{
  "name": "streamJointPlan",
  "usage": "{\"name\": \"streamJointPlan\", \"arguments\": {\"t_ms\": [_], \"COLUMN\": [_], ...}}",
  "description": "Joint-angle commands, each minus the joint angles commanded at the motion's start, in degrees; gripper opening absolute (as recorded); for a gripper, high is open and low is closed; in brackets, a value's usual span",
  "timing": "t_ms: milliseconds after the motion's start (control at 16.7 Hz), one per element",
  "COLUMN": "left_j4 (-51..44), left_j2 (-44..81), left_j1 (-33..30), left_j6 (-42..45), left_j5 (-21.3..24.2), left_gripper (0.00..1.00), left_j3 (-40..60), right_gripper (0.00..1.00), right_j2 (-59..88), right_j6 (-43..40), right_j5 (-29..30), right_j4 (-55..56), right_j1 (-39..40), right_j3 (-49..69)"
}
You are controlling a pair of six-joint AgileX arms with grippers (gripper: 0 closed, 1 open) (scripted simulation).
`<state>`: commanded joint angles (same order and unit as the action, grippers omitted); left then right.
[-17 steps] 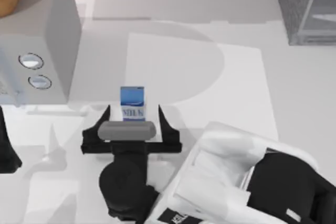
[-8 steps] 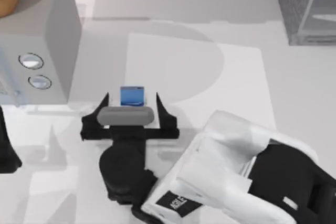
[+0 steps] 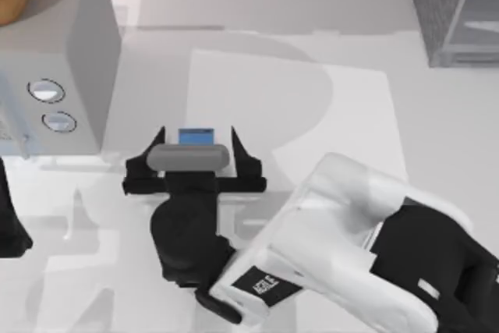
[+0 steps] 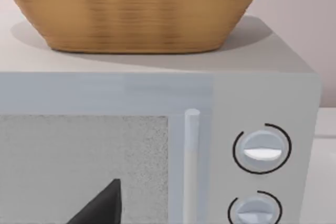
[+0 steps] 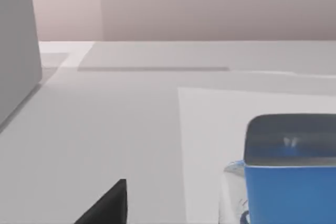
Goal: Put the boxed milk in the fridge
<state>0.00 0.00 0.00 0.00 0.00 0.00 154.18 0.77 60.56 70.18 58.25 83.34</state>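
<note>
- While I watch from above, my right tool [image 3: 195, 143] sits low over the middle-left of the counter [image 3: 359, 115], its two black fingers [image 3: 240, 152] spread wide, one on each side of the boxed milk [image 3: 196, 136].
- Neither finger looks pressed against the carton; I see a gap at both sides, so the tool is open and has hold of nothing.
- The boxed milk stands upright on the counter, just right of the light grey microwave [image 3: 70, 52]; from above, the blue top peeks out beyond the tool's grey body.
- On the right wrist view, the carton's [image 5: 291, 177] blue upper half rises close in front of the camera, with one dark fingertip [image 5: 107, 205] well off to its side and the microwave's wall [image 5: 18, 45] farther off.
- The fridge [image 3: 456, 9], dark grey and speckled with a pale door panel, stands at the far right corner of the counter, well apart from the milk.
- My left arm [image 3: 12, 224] rests at the left edge of the counter, in front of the microwave; whether its tool is open I cannot tell.
- On the left wrist view, I face the microwave's [image 4: 262, 93] door and two round dials [image 4: 261, 149], with a woven basket [image 4: 136, 9] sitting on top of it.
</note>
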Motion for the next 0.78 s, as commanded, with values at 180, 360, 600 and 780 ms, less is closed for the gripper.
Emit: {"name": "streamJointPlan", "arguments": {"t_ms": [180,360,600,780], "left_j4": [0.0,0.0,0.0,0.0], "left_j2": [0.0,0.0,0.0,0.0], "left_j1": [0.0,0.0,0.0,0.0], "left_j6": [0.0,0.0,0.0,0.0], "left_j5": [0.0,0.0,0.0,0.0], "left_gripper": [1.0,1.0,1.0,1.0], "left_j3": [0.0,0.0,0.0,0.0], "right_gripper": [0.62,0.4,0.1,0.0], "right_j2": [0.0,0.0,0.0,0.0], "right_j6": [0.0,0.0,0.0,0.0], "right_j5": [0.0,0.0,0.0,0.0], "right_j4": [0.0,0.0,0.0,0.0], "right_j1": [0.0,0.0,0.0,0.0], "right_j3": [0.0,0.0,0.0,0.0]}}
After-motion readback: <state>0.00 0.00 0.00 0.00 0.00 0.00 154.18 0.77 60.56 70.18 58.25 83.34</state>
